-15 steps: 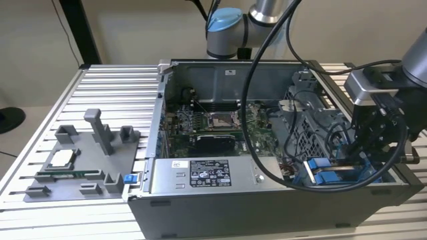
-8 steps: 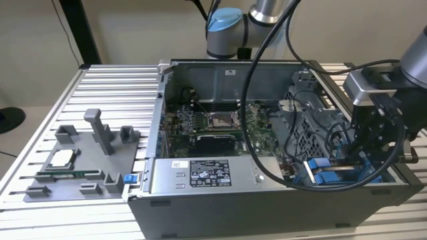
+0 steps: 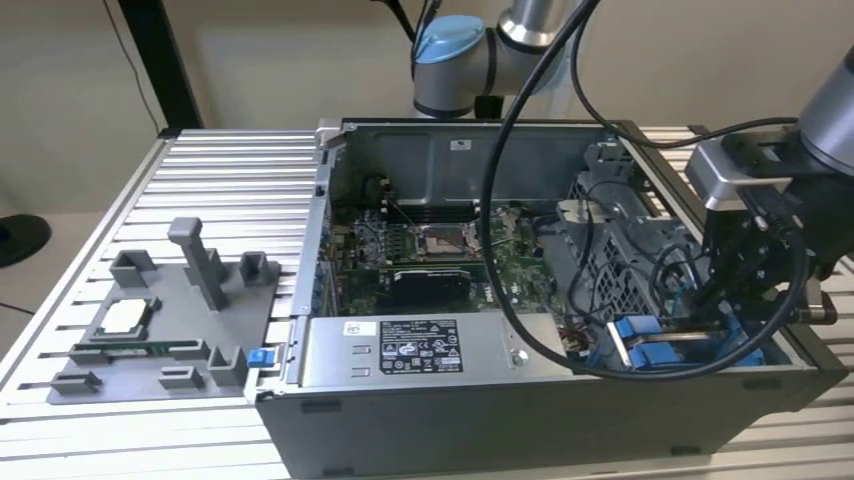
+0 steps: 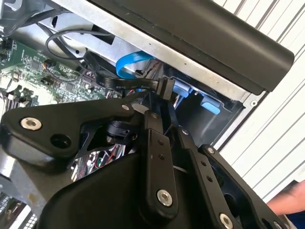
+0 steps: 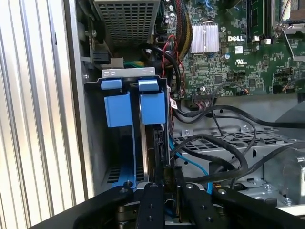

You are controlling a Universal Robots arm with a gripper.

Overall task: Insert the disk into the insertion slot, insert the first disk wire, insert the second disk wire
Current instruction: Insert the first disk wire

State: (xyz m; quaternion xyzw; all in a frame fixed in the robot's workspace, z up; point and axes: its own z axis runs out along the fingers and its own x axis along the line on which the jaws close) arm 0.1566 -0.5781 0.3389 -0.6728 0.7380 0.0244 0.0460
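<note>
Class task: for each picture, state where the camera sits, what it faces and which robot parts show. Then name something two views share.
Exterior view: off the arm, above the open computer case, looking down into it; shows the arm and gripper.
First wrist view: on the wrist, facing the insertion slot past the gripper.
Second wrist view: on the wrist, looking along the gripper, shut on a black wire connector.
Both wrist views share the gripper and green motherboard.
</note>
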